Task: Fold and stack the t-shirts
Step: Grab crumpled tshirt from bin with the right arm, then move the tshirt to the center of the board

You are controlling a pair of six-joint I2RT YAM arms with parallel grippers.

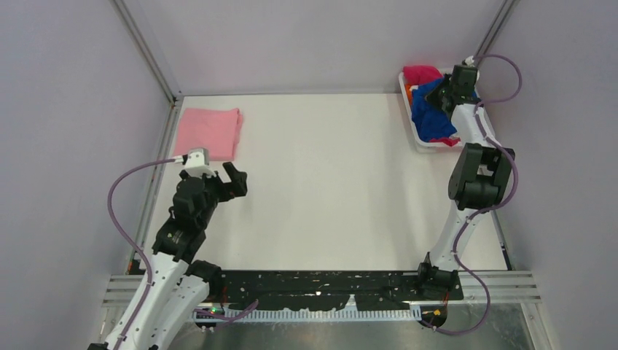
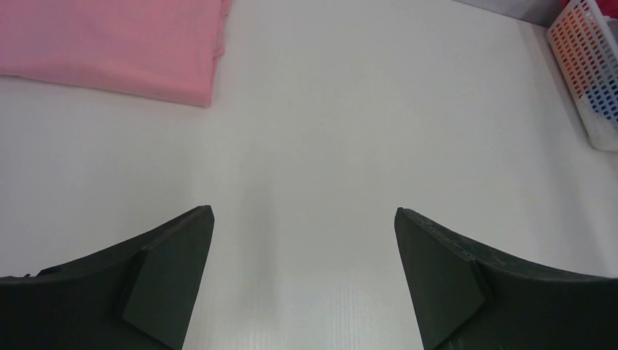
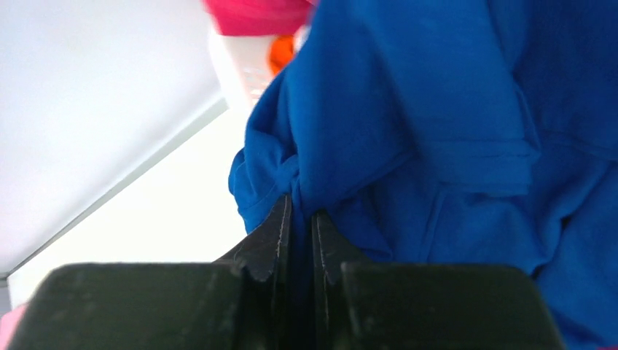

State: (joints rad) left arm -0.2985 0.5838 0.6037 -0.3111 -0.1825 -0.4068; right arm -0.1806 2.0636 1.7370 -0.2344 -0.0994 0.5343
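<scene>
Right wrist: right tool (image 3: 299,213) tight on blue t-shirt (image 3: 437,109) fold

White table (image 1: 328,189) spreads out ahead of the left claw (image 2: 304,275), matte and evenly lit, with just a faint soft shadow in front of it. Far beyond it is the back wall (image 1: 313,36), pale lilac and plain. The left wall (image 1: 65,109) runs along that claw's outer side, and the right wall (image 1: 572,146) sits near the right claw (image 3: 299,227). One metal post (image 1: 146,47) rises far past the left claw, another (image 1: 497,29) just behind the right one. Back behind both claws, a black plate (image 1: 328,286) lies on silver rails (image 1: 503,289).
</scene>
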